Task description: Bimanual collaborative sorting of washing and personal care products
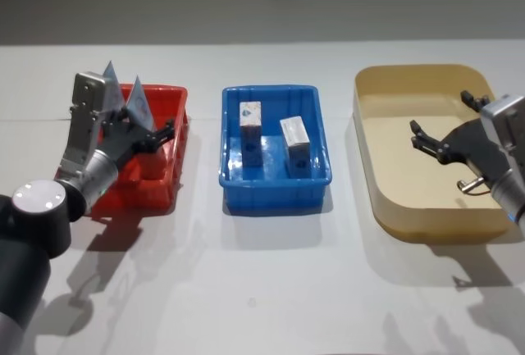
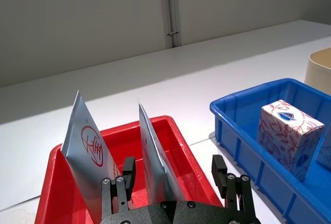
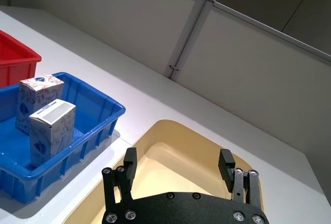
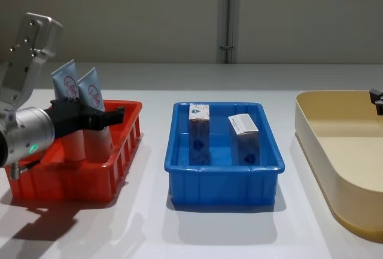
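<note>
Standing tubes: two pale blue-to-white plastic squeeze tubes, the first tube (image 2: 85,149) showing a red round logo and the second tube (image 2: 153,154) beside it, upright with crimped ends up inside the rectangular red plastic tub (image 1: 164,183).
Red tub: just to the left of the rectangular blue plastic tub (image 1: 275,181), on the white table (image 1: 271,281).
Cartons: two tall narrow cardboard cartons with white tops, left carton (image 1: 250,132) and right carton (image 1: 295,143), upright and apart inside the blue tub.
Left gripper (image 2: 174,168): over the red tub, left of the blue tub; fingers spread wider than the second tube, which stands between them, with the first tube outside.
Beige tub: large rounded beige plastic tub (image 1: 394,199), to the right of the blue tub.
Right gripper (image 1: 440,113): above the beige tub, right of the blue tub; fingers spread wide, nothing between them.
</note>
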### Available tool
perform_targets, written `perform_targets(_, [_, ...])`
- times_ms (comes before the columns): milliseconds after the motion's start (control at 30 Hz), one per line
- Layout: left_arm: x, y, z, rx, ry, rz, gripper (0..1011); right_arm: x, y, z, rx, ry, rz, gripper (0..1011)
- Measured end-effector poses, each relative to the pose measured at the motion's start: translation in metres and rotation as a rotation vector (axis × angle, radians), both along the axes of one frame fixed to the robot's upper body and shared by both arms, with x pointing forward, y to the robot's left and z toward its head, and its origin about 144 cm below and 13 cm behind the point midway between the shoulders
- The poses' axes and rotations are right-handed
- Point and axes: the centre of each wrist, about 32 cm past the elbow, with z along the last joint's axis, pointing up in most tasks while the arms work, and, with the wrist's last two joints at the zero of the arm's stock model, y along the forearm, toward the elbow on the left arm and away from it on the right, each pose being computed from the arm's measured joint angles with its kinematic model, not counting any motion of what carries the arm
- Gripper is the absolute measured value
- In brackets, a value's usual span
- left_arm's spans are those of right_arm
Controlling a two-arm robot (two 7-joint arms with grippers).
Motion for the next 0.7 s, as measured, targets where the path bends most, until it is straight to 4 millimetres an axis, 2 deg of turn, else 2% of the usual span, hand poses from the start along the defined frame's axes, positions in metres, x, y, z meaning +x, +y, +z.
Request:
perform_targets(367, [-0.0004,0.0001,-0.0001,-0.001,0.001,0.000,709,0.0000,0.0000,0.0000,0.000,0.000,0.000,1000])
perform_targets(500, [-0.0005,0.0002,-0.0002,-0.001,0.002,0.000,540,0.0000,0.0000,0.0000,0.000,0.000,0.000,1000])
perform_targets(700, [-0.0006,0.0002,-0.0002,-0.001,0.002,0.000,358,0.0000,0.0000,0.0000,0.000,0.000,0.000,1001])
